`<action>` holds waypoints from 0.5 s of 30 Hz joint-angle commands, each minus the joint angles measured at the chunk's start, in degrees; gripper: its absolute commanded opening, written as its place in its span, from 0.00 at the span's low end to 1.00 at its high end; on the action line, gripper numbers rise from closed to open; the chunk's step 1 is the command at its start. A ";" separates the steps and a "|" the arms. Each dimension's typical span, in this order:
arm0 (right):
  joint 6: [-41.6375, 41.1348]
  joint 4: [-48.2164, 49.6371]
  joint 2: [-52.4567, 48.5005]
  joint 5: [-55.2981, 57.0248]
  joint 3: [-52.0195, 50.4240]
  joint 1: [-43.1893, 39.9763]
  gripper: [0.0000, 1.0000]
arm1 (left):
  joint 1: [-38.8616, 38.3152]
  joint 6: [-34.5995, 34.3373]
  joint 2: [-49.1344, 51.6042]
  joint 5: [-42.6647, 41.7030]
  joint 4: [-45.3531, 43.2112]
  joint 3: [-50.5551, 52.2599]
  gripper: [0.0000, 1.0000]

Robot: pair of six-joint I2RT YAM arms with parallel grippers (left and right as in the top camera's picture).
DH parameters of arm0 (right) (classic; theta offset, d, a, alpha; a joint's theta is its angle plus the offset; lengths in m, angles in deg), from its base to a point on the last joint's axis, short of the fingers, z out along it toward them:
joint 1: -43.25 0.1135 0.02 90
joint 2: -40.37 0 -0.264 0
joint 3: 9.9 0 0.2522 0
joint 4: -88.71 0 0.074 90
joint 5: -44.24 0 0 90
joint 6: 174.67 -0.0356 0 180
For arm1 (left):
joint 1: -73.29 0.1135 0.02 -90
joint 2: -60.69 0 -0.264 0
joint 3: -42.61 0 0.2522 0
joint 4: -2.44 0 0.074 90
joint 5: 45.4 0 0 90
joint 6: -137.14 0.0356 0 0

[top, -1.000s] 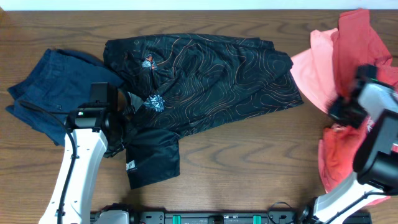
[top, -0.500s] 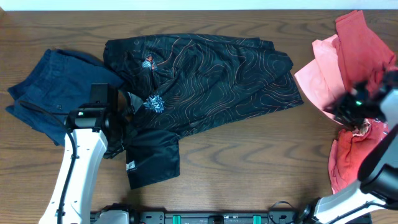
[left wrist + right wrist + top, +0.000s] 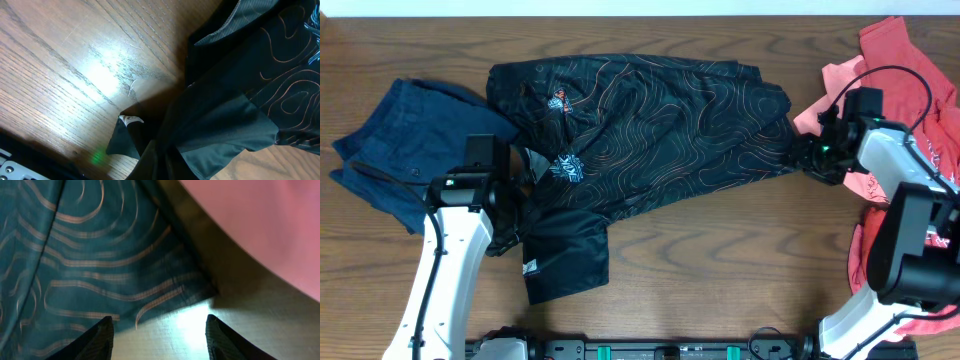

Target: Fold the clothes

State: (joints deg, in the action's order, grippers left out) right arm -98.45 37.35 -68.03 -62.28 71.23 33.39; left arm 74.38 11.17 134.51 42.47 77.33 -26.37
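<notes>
Black shorts (image 3: 650, 120) with thin orange contour lines lie spread across the middle of the table, one part folded toward the front left. My left gripper (image 3: 512, 228) is shut on that folded part. In the left wrist view the dark fabric (image 3: 250, 90) bunches up around the jaws at the gripper (image 3: 162, 162). My right gripper (image 3: 808, 158) stands open just over the shorts' right corner. In the right wrist view that corner (image 3: 90, 255) lies ahead of the gripper (image 3: 159, 325), with only bare wood between its fingers (image 3: 102, 332).
Navy shorts (image 3: 400, 150) lie crumpled at the left. Pink and red garments (image 3: 900, 70) are piled at the right edge, with more red cloth (image 3: 875, 250) near the right arm's base. The pink cloth (image 3: 260, 225) lies close beside the black corner.
My right arm has swung from the pink and red pile over to the shorts' right corner, and its jaws have opened. The pink garments have shifted. The left arm has not moved.
</notes>
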 commanded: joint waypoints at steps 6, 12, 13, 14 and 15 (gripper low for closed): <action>-8.55 5.40 -7.58 1.51 -0.59 3.63 0.60 | 0.28 0.42 -0.07 1.29 0.37 -0.07 0.06; -8.98 6.54 -9.18 1.51 -0.57 4.42 0.09 | 0.28 0.42 -0.07 1.31 0.35 -0.07 0.06; -8.96 6.34 -8.98 1.53 -0.57 4.24 0.01 | 0.28 0.42 -0.07 1.31 0.35 -0.07 0.06; -8.94 5.90 -8.74 1.60 -0.57 3.96 0.01 | 0.28 0.42 -0.07 1.31 0.35 -0.07 0.06; -8.94 5.11 -8.24 1.57 -0.50 3.54 0.01 | 0.28 0.42 -0.07 1.31 0.35 -0.07 0.06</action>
State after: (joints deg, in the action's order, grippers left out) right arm -106.60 44.43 -73.27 -62.67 72.81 36.71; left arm 74.38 11.19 134.51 42.47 77.35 -26.37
